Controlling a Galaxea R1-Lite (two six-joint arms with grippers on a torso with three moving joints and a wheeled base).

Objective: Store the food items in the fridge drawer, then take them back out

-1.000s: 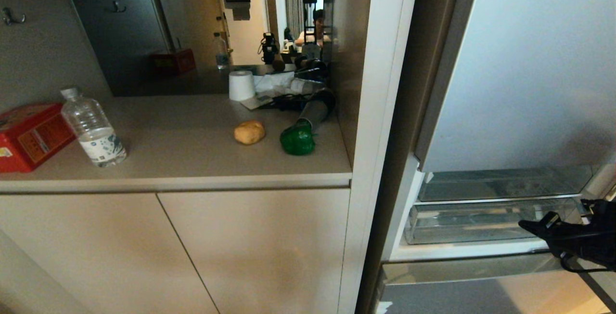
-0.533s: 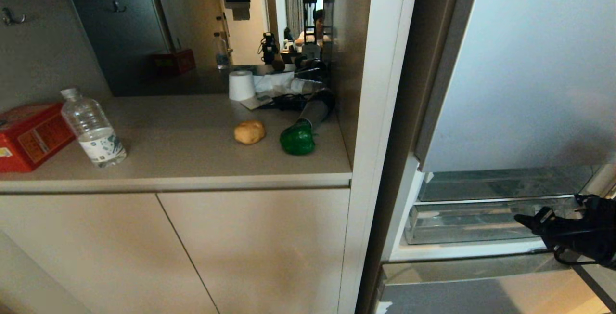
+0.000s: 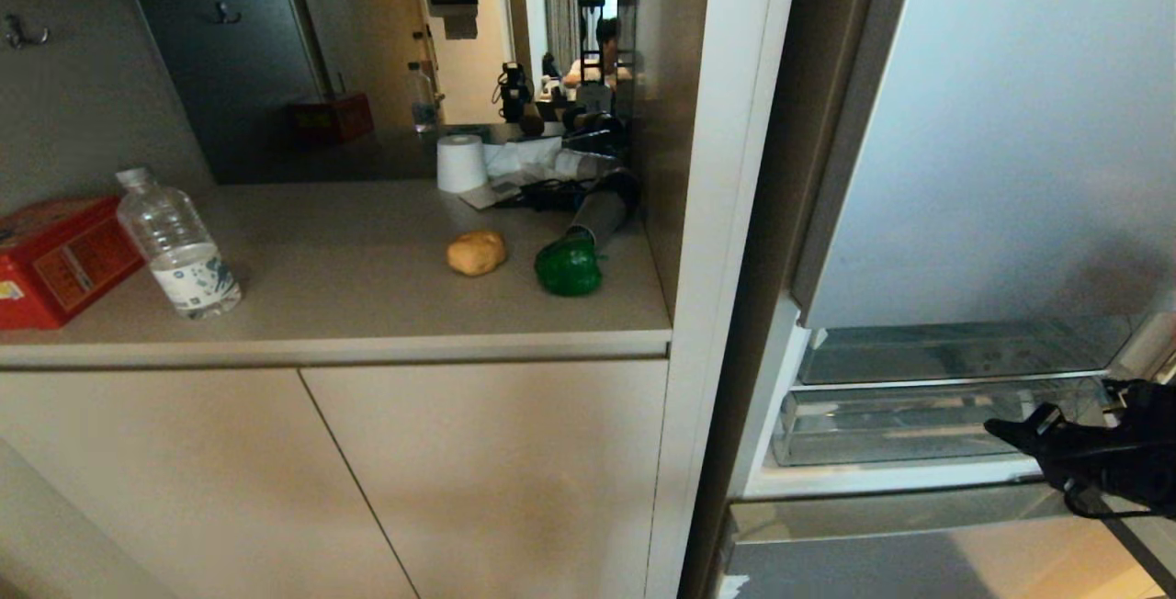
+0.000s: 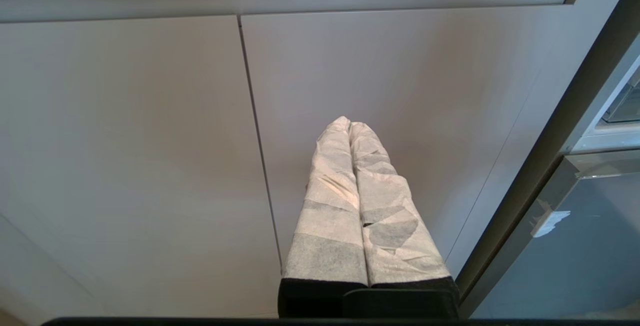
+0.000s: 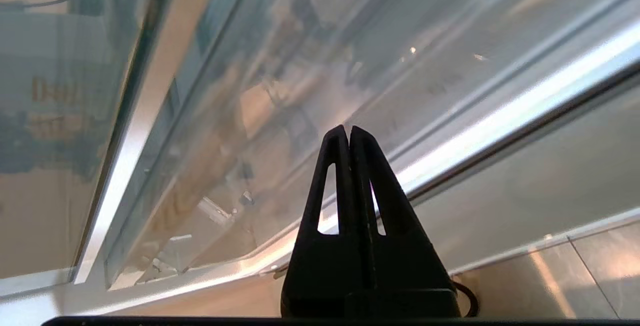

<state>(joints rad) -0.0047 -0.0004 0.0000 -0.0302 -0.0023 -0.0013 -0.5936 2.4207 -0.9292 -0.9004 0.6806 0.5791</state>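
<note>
Two food items lie on the beige counter (image 3: 367, 305): a golden-brown lump (image 3: 476, 252) and, to its right, a green bell pepper (image 3: 569, 266). To the right, below the tall fridge door (image 3: 1011, 121), the fridge drawer (image 3: 873, 514) stands pulled out, showing a clear bin (image 3: 900, 424) with no food in it. My right gripper (image 3: 997, 426) (image 5: 348, 128) is black, shut and empty, and hovers over the drawer's right end, pointing left. My left gripper (image 4: 349, 122), wrapped in white, is shut and empty in front of the lower cabinet doors (image 4: 150, 141). The drawer front (image 4: 590, 251) shows beside it.
A clear water bottle (image 3: 179, 245) and a red tin box (image 3: 55, 259) stand at the counter's left. A white roll (image 3: 461, 163), papers and a dark tube (image 3: 602, 209) crowd the back right corner. A white post (image 3: 726, 213) separates the counter niche from the fridge.
My right gripper has wavered slightly over the drawer and sits almost where it was. The food items and the drawer have not moved.
</note>
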